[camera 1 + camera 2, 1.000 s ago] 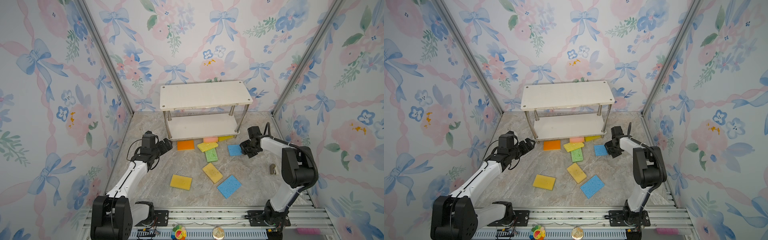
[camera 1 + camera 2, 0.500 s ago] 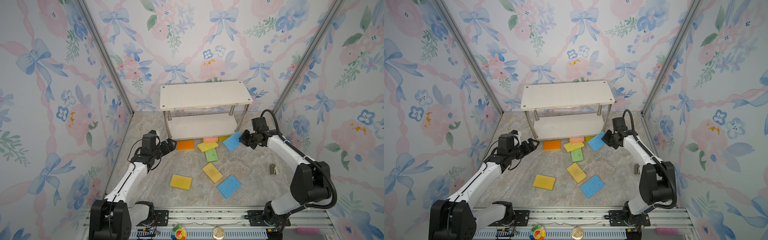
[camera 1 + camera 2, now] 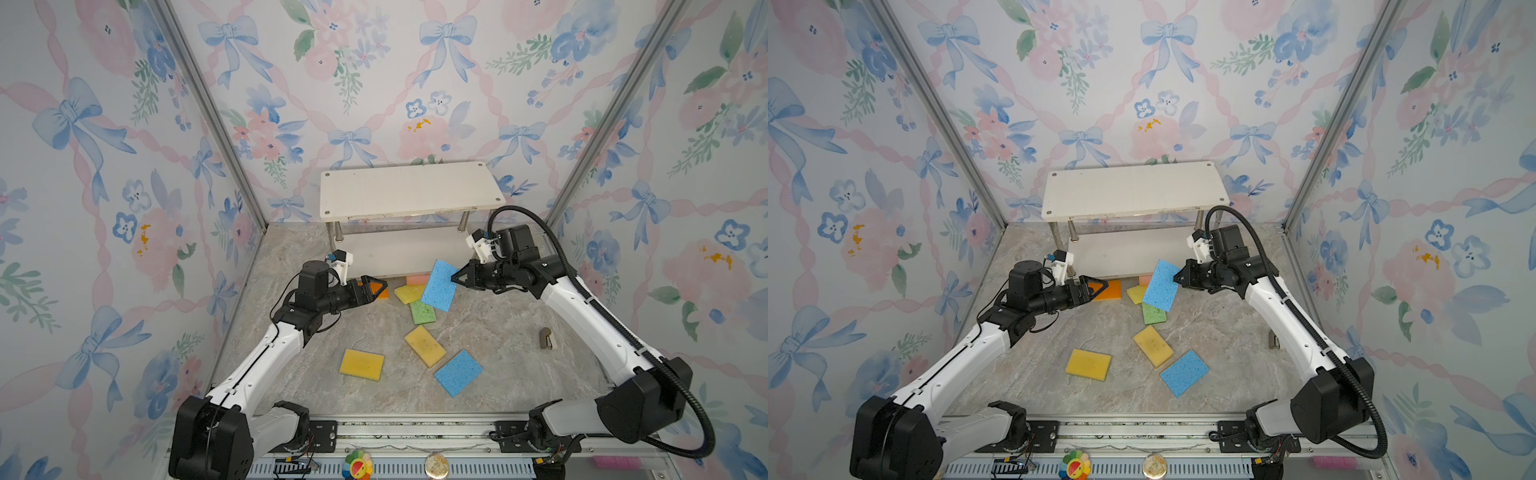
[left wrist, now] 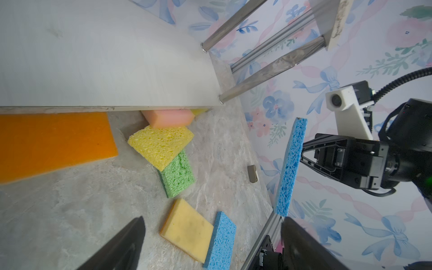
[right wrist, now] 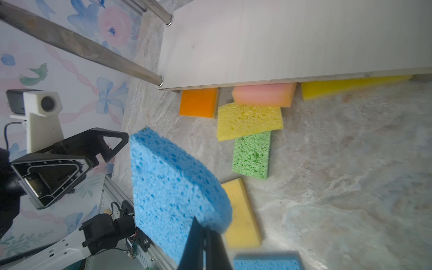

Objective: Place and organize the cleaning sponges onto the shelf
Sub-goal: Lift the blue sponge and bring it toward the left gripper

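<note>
The shelf [image 3: 409,189] stands at the back, both white boards bare. My right gripper [image 3: 456,277] is shut on one edge of a blue sponge [image 3: 439,286], held on edge in the air before the lower board [image 5: 280,46]; the right wrist view shows the sponge [image 5: 168,182] pinched in the gripper [image 5: 203,224]. My left gripper [image 3: 380,286] is open and empty, high in the air near the orange sponge [image 3: 383,294]. On the floor lie pink [image 3: 417,279], yellow [image 3: 409,293], green [image 3: 422,312], tan-yellow [image 3: 424,345], yellow [image 3: 361,364] and blue [image 3: 458,372] sponges. Another yellow sponge [image 5: 350,86] pokes from under the shelf.
A small grey-brown object [image 3: 545,337] lies on the stone floor at the right. Papered walls with metal corner posts close in three sides. A metal rail [image 3: 415,428] carrying both arm bases runs along the front edge.
My right gripper has lifted the blue sponge off the floor and carried it left and up, in front of the shelf. My left gripper has moved right, near the orange sponge.
</note>
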Controlling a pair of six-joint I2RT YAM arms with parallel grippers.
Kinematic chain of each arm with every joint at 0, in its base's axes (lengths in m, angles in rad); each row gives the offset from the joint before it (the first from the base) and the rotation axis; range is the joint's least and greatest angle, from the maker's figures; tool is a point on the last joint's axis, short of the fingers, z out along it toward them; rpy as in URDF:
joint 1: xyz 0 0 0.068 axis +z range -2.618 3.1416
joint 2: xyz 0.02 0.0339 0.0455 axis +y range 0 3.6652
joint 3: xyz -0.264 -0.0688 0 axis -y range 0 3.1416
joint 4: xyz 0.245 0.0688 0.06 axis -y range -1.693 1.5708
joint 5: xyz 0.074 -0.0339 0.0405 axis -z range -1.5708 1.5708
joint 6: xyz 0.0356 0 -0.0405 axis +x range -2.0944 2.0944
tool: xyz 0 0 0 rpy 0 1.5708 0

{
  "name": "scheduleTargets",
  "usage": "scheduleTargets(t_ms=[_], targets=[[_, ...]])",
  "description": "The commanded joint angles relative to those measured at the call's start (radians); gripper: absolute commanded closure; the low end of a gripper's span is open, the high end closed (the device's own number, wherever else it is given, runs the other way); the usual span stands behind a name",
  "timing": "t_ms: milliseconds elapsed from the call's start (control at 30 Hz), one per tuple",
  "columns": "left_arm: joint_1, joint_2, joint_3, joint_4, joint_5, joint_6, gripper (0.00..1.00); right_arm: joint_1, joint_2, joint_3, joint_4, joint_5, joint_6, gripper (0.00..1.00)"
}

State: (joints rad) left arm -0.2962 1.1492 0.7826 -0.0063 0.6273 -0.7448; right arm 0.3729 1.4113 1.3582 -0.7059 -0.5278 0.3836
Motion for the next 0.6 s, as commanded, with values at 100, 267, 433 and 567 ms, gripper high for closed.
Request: scheduleTargets(t_ms=[100, 267, 433, 567], targets=[[-0.064, -0.007, -0.014, 0.219, 0.085, -0.130, 0.10, 0.081, 0.045, 0.101, -0.079, -0.118, -0.069, 1.00], [-0.078, -0.025, -0.065, 0.373, 0.076, -0.251, 0.12, 0.125, 0.075, 0.129, -0.072, -0.121, -0.059, 1.00], [-0.132, -0.021, -0.055, 0.374, 0.053, -0.248, 0.14, 0.163, 0.099, 0.151, -0.070, -0.119, -0.059, 1.00], [-0.156, -0.002, -0.048, 0.374, 0.045, -0.245, 0.19, 0.182, 0.105, 0.169, -0.080, -0.088, -0.062, 1.00]])
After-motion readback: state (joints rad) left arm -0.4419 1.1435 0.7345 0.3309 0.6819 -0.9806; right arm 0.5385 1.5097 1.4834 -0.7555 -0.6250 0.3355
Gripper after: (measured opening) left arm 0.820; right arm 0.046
